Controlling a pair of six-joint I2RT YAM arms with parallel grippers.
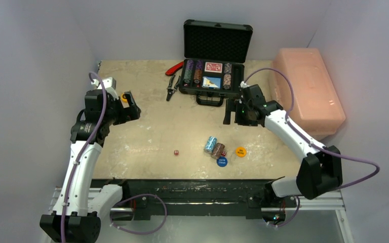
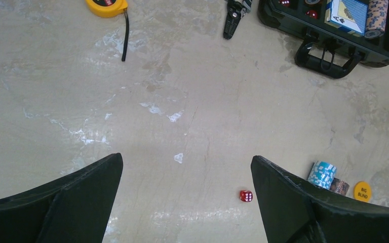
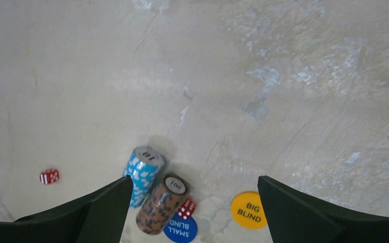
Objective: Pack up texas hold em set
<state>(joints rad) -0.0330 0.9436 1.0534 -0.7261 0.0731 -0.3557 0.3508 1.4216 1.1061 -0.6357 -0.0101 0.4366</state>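
The black briefcase (image 1: 217,41) stands open at the back of the table, foam lid up, holding several chip stacks, a red deck (image 1: 213,67) and a blue deck (image 1: 211,82). On the table near the front lie a light-blue chip stack (image 3: 143,174), a brown chip stack (image 3: 161,205), a red die (image 3: 186,208), a blue "small blind" disc (image 3: 181,229) and an orange "big blind" disc (image 3: 248,209). A second red die (image 2: 245,196) lies apart to their left. My left gripper (image 2: 186,159) is open and empty above bare table. My right gripper (image 3: 195,178) is open and empty, above the loose pieces.
Black-handled pliers (image 1: 172,76) lie left of the case. A yellow tape measure (image 2: 106,6) sits by the left arm. A pink plastic box (image 1: 309,91) stands at the right edge. Walls close the table on three sides.
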